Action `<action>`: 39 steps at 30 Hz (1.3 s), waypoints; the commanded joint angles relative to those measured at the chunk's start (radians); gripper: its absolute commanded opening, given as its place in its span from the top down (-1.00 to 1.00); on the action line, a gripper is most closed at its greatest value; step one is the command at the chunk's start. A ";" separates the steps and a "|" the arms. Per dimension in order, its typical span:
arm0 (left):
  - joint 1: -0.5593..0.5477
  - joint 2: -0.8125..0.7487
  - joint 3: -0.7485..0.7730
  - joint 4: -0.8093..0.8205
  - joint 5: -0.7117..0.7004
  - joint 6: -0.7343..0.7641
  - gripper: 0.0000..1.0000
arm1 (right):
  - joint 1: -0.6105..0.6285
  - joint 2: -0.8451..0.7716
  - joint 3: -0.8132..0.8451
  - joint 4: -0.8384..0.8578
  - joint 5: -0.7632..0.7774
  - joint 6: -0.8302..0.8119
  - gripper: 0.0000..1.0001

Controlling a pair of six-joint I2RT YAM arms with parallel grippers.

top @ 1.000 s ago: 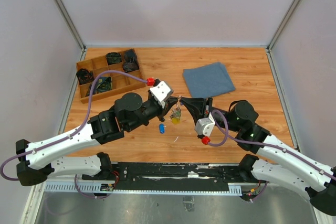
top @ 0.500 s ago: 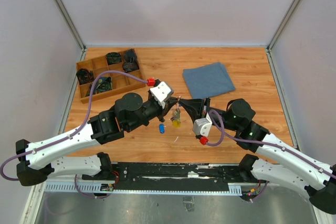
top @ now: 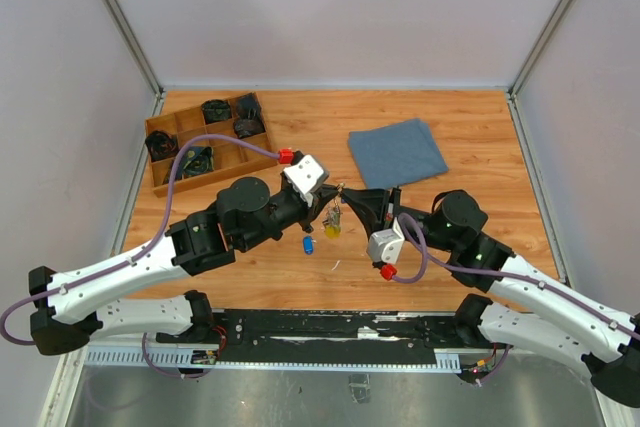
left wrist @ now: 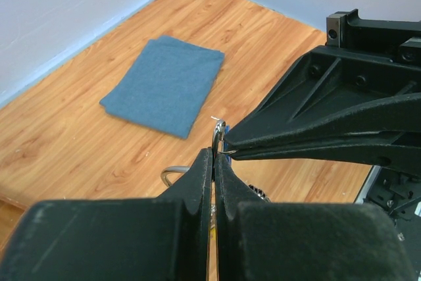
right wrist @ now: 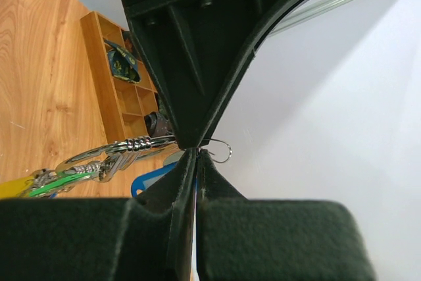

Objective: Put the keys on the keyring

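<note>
The keyring (top: 338, 195) is a thin silver wire held in the air between both grippers, with yellow- and green-headed keys (top: 332, 229) hanging under it. My left gripper (top: 326, 203) is shut on the wire (left wrist: 216, 135). My right gripper (top: 350, 197) is shut tip to tip against it, right at the wire's hooked free end (right wrist: 222, 153). A bright blue key head (right wrist: 152, 179) shows at the right gripper's fingers but is not pinched between them. Another blue key (top: 308, 245) lies on the table below the left gripper.
A folded blue cloth (top: 397, 152) lies at the back right of the wooden table. A wooden compartment tray (top: 158, 171) with dark parts stands at the back left. A small pale scrap (top: 334, 266) lies near the front edge.
My right gripper has barely moved, staying up against the left gripper's tips. The hanging keys have swung slightly. The blue key on the table has not moved.
</note>
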 commanded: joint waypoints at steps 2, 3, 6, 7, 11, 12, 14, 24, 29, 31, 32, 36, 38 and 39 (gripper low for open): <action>0.005 -0.024 0.033 0.048 0.029 -0.025 0.99 | 0.025 -0.016 0.017 0.078 0.008 -0.018 0.99; 0.005 -0.024 0.032 0.050 0.032 -0.027 0.99 | 0.025 -0.014 0.016 0.082 0.010 -0.020 0.99; 0.005 -0.025 0.031 0.053 0.037 -0.035 0.99 | 0.026 -0.014 0.013 0.094 0.022 -0.027 0.99; 0.005 -0.024 0.031 0.055 0.040 -0.036 0.99 | 0.026 -0.014 0.011 0.098 0.025 -0.028 1.00; 0.005 -0.025 0.030 0.062 0.052 -0.045 0.99 | 0.028 -0.015 0.009 0.114 0.036 -0.031 0.99; 0.005 -0.025 0.030 0.062 0.055 -0.048 0.99 | 0.028 -0.015 0.007 0.118 0.040 -0.033 0.99; 0.004 -0.026 0.028 0.067 0.063 -0.053 0.99 | 0.028 -0.016 0.005 0.129 0.050 -0.035 0.99; 0.005 -0.030 0.021 0.072 0.065 -0.061 0.99 | 0.028 -0.038 0.010 0.097 0.087 -0.067 0.99; 0.005 -0.036 0.021 0.069 0.064 -0.062 0.99 | 0.028 -0.050 0.018 0.067 0.095 -0.080 0.99; 0.005 -0.037 0.021 0.069 0.062 -0.061 0.99 | 0.028 -0.053 0.022 0.060 0.098 -0.085 0.99; 0.005 -0.039 0.021 0.068 0.062 -0.062 0.99 | 0.028 -0.053 0.025 0.059 0.099 -0.085 0.99; 0.005 -0.037 0.019 0.068 0.062 -0.062 0.99 | 0.028 -0.053 0.029 0.057 0.098 -0.086 0.99; 0.004 -0.038 0.019 0.067 0.062 -0.061 0.99 | 0.028 -0.055 0.031 0.056 0.100 -0.087 0.99; 0.005 -0.038 0.018 0.066 0.062 -0.061 0.99 | 0.028 -0.055 0.034 0.054 0.100 -0.089 0.99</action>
